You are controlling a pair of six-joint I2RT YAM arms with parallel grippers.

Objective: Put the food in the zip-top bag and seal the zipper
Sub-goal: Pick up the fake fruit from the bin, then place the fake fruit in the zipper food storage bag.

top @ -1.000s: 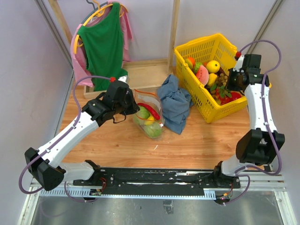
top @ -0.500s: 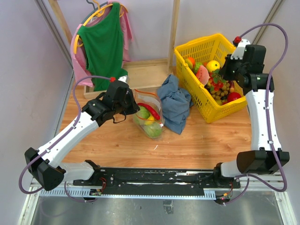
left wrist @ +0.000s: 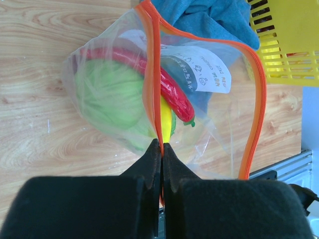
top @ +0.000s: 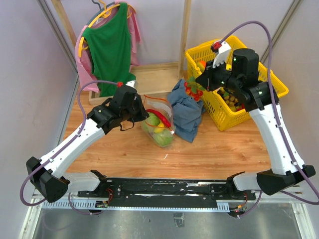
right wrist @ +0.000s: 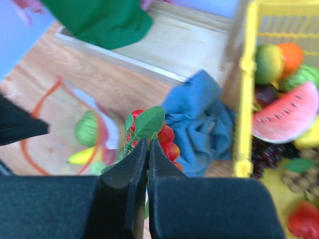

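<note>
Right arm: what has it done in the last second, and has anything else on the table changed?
The right gripper, shut on a bunch of red fruits, lifted it out of the yellow basket and swung left; it now hangs above the blue cloth, near the zip-top bag. The left gripper stayed shut on the zipper, holding the bag's mouth open; bag and cloth did not move.

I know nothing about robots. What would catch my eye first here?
Most striking is the right gripper holding a leafy bunch of small red fruits in the air by the blue cloth, next to the bright yellow basket full of toy produce. On the left, the left gripper pinches the orange zipper of the zip-top bag, which holds a green cabbage and a red chili.
</note>
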